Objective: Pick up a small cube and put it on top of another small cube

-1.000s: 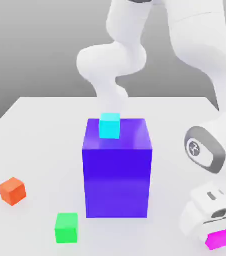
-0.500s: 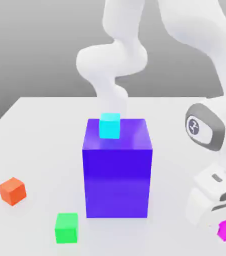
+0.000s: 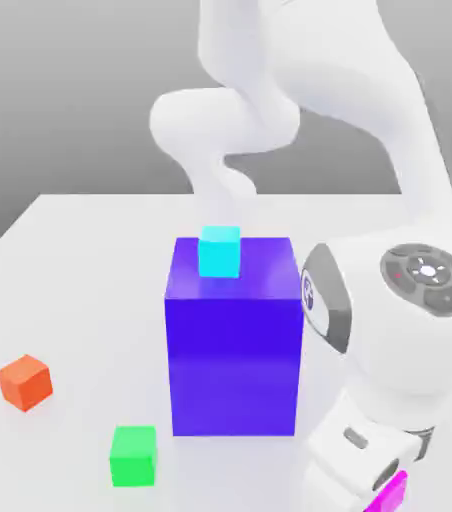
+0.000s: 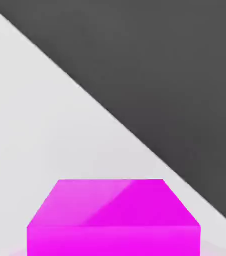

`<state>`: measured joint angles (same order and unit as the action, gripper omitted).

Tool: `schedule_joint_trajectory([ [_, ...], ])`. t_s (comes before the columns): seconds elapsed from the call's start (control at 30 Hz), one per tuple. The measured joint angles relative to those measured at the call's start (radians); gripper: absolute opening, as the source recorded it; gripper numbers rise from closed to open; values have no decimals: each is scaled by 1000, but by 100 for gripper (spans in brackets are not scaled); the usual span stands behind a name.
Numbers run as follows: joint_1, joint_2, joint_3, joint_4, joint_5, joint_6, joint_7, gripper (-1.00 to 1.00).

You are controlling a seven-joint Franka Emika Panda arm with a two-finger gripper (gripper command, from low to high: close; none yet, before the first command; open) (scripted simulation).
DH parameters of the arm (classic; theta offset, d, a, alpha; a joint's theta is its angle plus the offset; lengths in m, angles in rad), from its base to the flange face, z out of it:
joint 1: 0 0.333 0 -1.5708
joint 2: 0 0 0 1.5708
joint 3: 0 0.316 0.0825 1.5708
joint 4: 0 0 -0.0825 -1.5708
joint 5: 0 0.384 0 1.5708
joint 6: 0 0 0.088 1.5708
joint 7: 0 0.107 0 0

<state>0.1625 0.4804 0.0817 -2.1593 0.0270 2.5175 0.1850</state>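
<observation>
Hanging low at the bottom of the exterior view, toward its right, the white arm's gripper (image 3: 388,497) is clamped narrow on the small bright magenta cube (image 3: 394,492), of which a sliver shows under the wrist at the frame's lower edge. The small bright green cube (image 3: 133,456) sits on the white tabletop (image 3: 80,280) toward the exterior view's left, well apart from the magenta cube. Between them stands the tall blue-violet block (image 3: 234,345), its lower corner near the green cube but not touching it. A small cyan cube (image 3: 219,251) rests on the block's top, a little left of its centre. A small orange cube (image 3: 24,381) lies alone near the tabletop's edge on the exterior view's left, with bare surface between it and the green cube. Open tabletop runs in front of the block from the green cube across to the arm.

In the hand view, the magenta cube (image 4: 114,220) sits close to the camera, its top face and one side showing. Beyond it the white tabletop (image 4: 40,130) ends in a straight diagonal edge against dark grey background.
</observation>
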Motion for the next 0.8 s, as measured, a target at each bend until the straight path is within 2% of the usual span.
schedule_joint_trajectory([
  [0.8, -395, -31, 107, 85, 19, -80, -934, -100],
])
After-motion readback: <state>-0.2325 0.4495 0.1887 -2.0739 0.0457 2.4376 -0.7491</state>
